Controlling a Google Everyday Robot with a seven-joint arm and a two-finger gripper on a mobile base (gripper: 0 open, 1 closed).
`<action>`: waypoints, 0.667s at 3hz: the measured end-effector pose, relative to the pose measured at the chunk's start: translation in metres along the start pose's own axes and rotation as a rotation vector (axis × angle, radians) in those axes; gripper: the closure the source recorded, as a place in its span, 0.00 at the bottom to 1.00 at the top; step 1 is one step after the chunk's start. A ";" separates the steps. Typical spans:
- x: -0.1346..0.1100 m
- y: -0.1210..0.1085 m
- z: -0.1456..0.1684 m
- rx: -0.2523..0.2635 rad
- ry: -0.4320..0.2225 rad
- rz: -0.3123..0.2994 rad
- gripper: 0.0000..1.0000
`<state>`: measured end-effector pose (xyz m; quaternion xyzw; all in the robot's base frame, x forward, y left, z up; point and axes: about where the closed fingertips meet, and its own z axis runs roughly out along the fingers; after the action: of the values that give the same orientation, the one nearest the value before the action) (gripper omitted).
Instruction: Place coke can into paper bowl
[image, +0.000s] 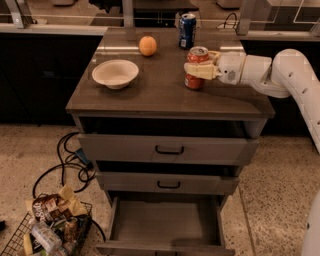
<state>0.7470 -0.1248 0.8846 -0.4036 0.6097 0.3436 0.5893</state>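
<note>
The coke can (195, 56), red with a silver top, is upright over the right half of the dark tabletop (150, 95). My gripper (201, 65) reaches in from the right and is shut on it, one cream finger (199, 71) across the can's front. I cannot tell if the can touches the top. The paper bowl (115, 73), off-white and empty, sits on the left part of the top, well left of the can.
An orange fruit (147, 45) and a blue can (187, 30) stand at the back of the top. The cabinet's bottom drawer (165, 220) is pulled open. A wire basket of trash (45, 232) and black cables (67, 165) lie on the floor at left.
</note>
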 end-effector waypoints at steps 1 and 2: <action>0.000 0.001 0.002 -0.003 0.000 0.000 1.00; -0.018 -0.007 0.018 -0.017 -0.010 0.004 1.00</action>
<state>0.7605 -0.1102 0.9017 -0.4053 0.6048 0.3520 0.5882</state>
